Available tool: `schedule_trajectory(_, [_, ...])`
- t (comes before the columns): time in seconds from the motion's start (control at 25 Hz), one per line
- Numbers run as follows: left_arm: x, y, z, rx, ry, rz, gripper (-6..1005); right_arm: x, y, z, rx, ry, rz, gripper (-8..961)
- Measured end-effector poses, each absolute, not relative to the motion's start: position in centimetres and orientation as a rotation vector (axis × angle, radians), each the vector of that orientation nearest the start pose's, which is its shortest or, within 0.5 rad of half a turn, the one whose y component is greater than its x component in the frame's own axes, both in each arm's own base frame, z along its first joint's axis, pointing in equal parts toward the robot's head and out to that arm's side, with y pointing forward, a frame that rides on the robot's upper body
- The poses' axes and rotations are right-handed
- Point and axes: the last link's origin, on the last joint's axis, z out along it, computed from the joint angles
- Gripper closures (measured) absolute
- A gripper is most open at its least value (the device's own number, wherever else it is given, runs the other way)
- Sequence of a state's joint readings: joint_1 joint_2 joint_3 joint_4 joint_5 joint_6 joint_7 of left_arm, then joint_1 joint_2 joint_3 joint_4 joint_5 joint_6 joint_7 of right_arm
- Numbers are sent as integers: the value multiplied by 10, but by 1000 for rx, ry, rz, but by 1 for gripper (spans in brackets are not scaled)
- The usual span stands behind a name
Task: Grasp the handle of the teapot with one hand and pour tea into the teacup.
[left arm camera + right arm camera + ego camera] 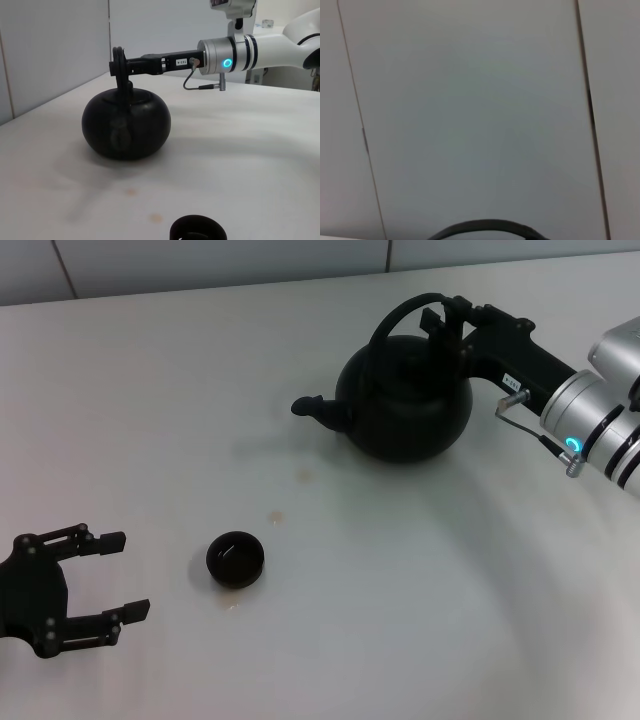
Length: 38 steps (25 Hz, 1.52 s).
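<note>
The matte-black teapot [405, 400] stands on the white table at the back right, its spout [315, 410] pointing toward the robot's left. My right gripper [441, 318] reaches in from the right and is opening around the top of the arched handle [395, 315]. The left wrist view shows the same gripper at the handle [120, 80] above the teapot [126, 125]. A thin arc of handle [485, 225] shows in the right wrist view. The tiny black teacup [236, 559] sits at the front left, also low in the left wrist view [196, 229]. My left gripper [128, 575] rests open beside it.
Small brownish stains [277, 517] mark the table [420, 590] between teapot and teacup. A panelled wall [200, 265] runs behind the table's far edge. The right arm's silver forearm [600, 410] extends off to the right.
</note>
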<state>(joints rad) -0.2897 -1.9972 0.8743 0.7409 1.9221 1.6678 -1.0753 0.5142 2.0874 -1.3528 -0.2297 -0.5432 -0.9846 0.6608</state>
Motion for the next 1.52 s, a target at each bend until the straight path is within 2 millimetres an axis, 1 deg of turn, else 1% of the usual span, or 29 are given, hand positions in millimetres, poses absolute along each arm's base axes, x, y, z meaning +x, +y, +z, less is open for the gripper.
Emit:
schedule_trajectory(0.32, [-317, 261, 23, -2831, -281, -525, 208, 293, 366, -36, -1952, 678, 791, 321])
schedule_trajectory(0.6, [-317, 261, 23, -2830, -283, -524, 208, 294, 364, -35, -1948, 677, 801, 166])
schedule_trajectory(0.76, [-317, 261, 23, -2830, -283, -523, 208, 294, 358, -32, -1935, 667, 842, 167])
schedule_trajectory(0.8, [-317, 261, 23, -2829, -283, -523, 208, 294, 351, -29, -1927, 647, 884, 167])
schedule_trajectory(0.88, [-317, 261, 23, -2829, -283, -522, 208, 294, 347, -27, -1921, 633, 905, 167])
schedule_trajectory(0.92, [-317, 261, 23, -2829, -283, -522, 208, 295, 340, -23, -1905, 607, 940, 167])
schedule_trajectory(0.96, [-317, 261, 23, -2829, -283, -522, 208, 295, 340, -23, -1905, 607, 940, 167])
schedule_trajectory(1.0, [-317, 261, 23, -2829, -284, -522, 208, 297, 333, -20, -1891, 591, 965, 166])
schedule_trajectory(1.04, [-318, 261, 23, -2829, -285, -523, 208, 297, 333, -20, -1891, 591, 965, 166])
schedule_trajectory(1.12, [-319, 259, 25, -2816, -289, -535, 208, 300, 323, -18, -1883, 586, 990, 166])
schedule_trajectory(1.16, [-319, 259, 25, -2816, -289, -535, 208, 300, 323, -18, -1883, 586, 990, 166])
schedule_trajectory(1.28, [-320, 257, 26, -2804, -296, -549, 208, 302, 313, -18, -1883, 557, 1010, 165])
schedule_trajectory(1.32, [-320, 255, 27, -2804, -299, -562, 208, 301, 306, -19, -1898, 519, 1020, 165])
schedule_trajectory(1.36, [-320, 255, 27, -2804, -299, -562, 208, 301, 306, -19, -1898, 519, 1020, 165])
schedule_trajectory(1.4, [-320, 253, 28, -2805, -300, -575, 208, 296, 298, -24, -1946, 468, 1035, 165])
schedule_trajectory(1.44, [-320, 253, 28, -2805, -300, -575, 208, 296, 298, -24, -1946, 468, 1035, 166])
schedule_trajectory(1.48, [-319, 252, 29, -2806, -299, -589, 208, 293, 294, -27, -1987, 444, 1041, 166])
schedule_trajectory(1.52, [-318, 250, 31, -2807, -296, -613, 208, 287, 287, -36, -2086, 402, 1051, 166])
